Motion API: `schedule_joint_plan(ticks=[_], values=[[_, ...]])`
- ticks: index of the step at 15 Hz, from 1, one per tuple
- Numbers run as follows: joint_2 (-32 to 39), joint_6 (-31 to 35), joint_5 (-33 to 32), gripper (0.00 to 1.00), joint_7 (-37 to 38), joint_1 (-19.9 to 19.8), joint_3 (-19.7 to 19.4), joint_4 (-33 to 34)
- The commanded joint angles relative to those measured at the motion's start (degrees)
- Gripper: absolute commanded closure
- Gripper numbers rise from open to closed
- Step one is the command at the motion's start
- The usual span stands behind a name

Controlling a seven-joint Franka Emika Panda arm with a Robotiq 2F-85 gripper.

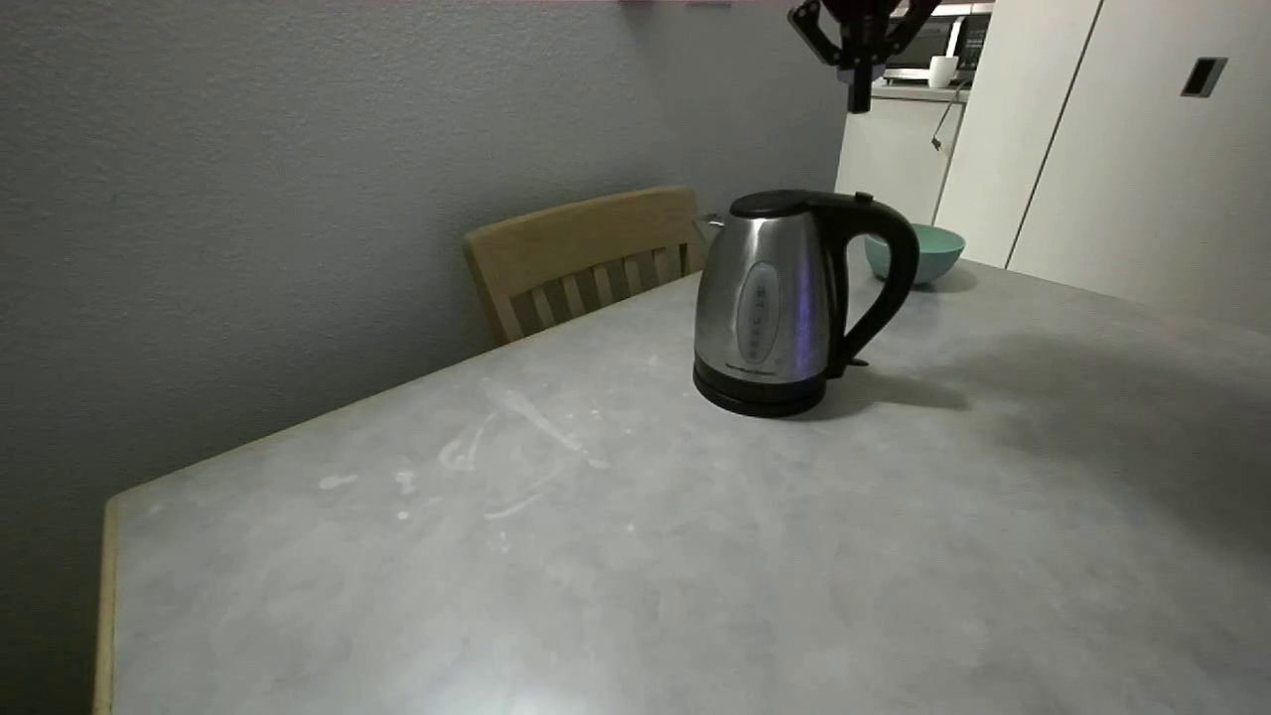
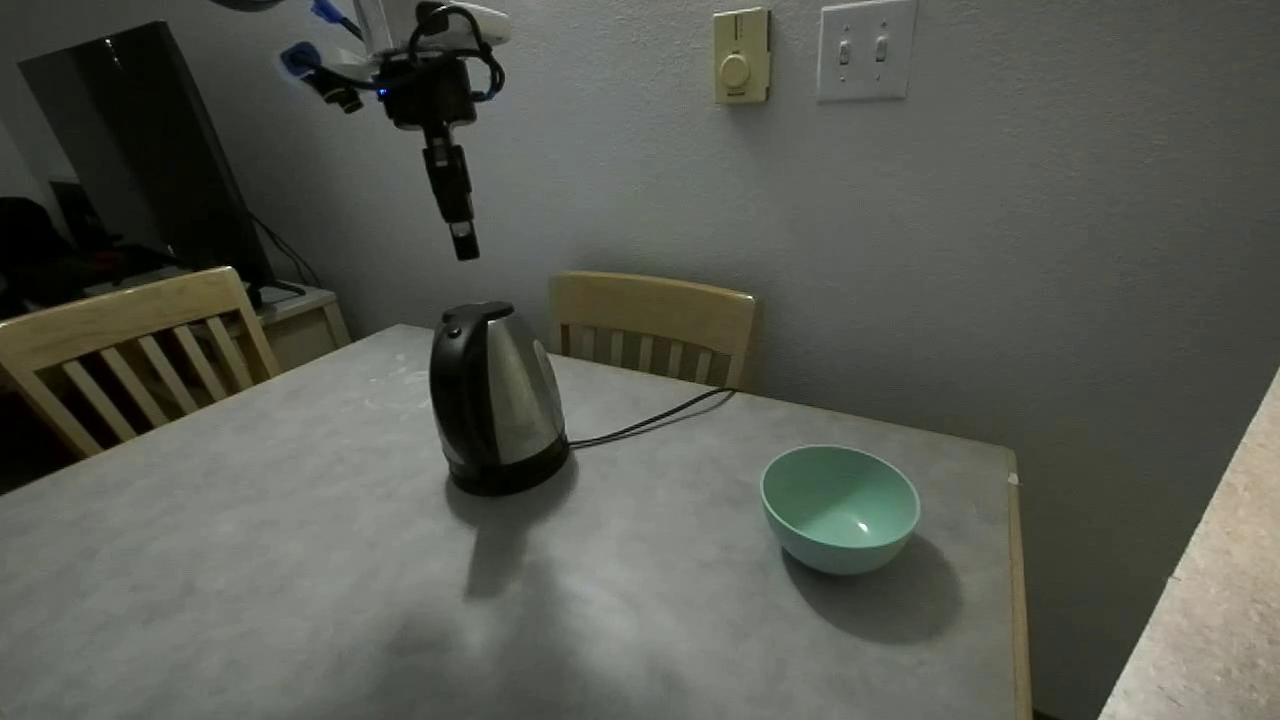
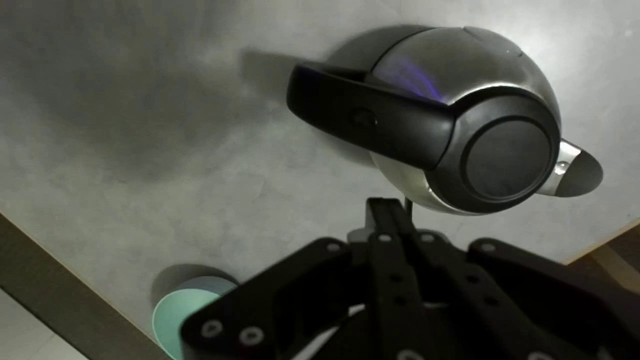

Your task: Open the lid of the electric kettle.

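The electric kettle (image 1: 720,323) stands upright on the table in both exterior views (image 2: 525,390), brushed steel with a black base and loop handle. Its round black lid (image 1: 770,205) lies flat and closed on top. In the wrist view the lid (image 3: 507,159) faces the camera, with the kettle's handle (image 3: 395,125) pointing left and the spout right. A small button sits on the handle's top. My gripper (image 1: 860,94) hangs above the kettle, apart from it, pointing down. It also shows in an exterior view (image 2: 466,243). In the wrist view its fingertips (image 3: 386,204) are together with nothing between them.
A mint green bowl (image 2: 840,510) stands on the grey table (image 2: 300,560), on the kettle's handle side. A black cord (image 2: 660,420) runs from the kettle's base to the table edge. A wooden chair (image 1: 586,238) and a wall stand behind the table.
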Motion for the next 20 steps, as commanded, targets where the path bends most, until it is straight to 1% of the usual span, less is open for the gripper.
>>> schedule_joint_plan(ticks=[1, 9, 13, 17, 20], values=[[0.1, -1.5, 2.6, 1.0, -0.2, -1.5, 0.6, -1.2], [4.5, -3.8, 5.4, 1.0, -0.2, -2.2, 0.5, -0.4], [6.8, -6.2, 6.1, 1.0, -0.2, -2.1, 0.6, 0.2], [7.3, -8.1, 6.4, 1.0, -0.5, -2.1, 0.7, 0.9], [7.7, -7.9, 6.5, 1.0, -1.0, -2.1, 0.9, 1.3]])
